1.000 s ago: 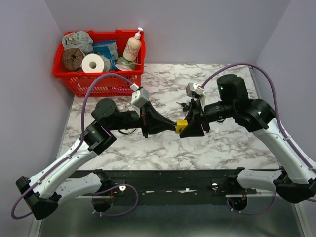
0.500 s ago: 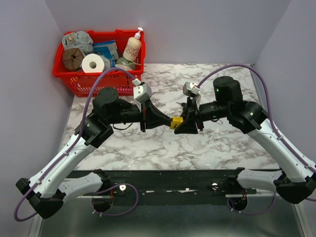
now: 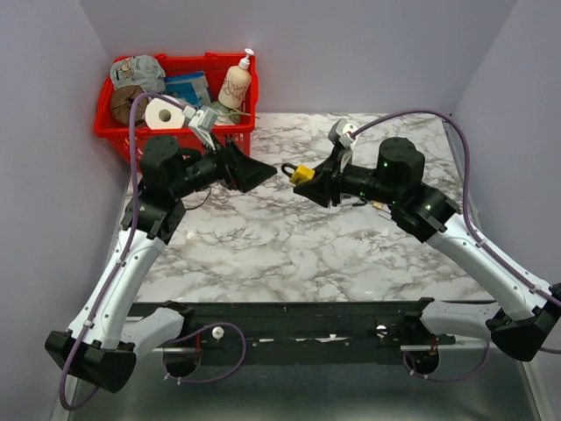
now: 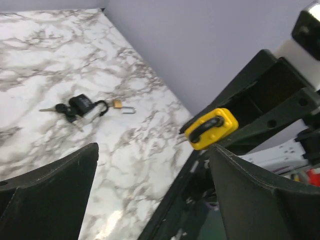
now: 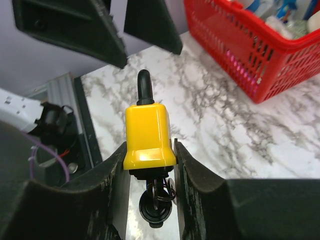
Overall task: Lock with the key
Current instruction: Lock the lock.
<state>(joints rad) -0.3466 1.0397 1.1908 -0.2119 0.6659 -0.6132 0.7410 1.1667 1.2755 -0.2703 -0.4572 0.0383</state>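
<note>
**Above the marble table, the right gripper holds the yellow padlock**

Over the far half of the table, we see the right gripper closed tightly on the yellow padlock. Both fingers press on its sides, and the black shackle points toward the left arm. At the lower end of the padlock, a black key with a ring hangs between the fingers. The left gripper is wide open and holds nothing. It stands just beside the padlock and does not touch it. On the table lie a black padlock with keys and a small brass padlock. A red basket stands in the far left corner.
</note>
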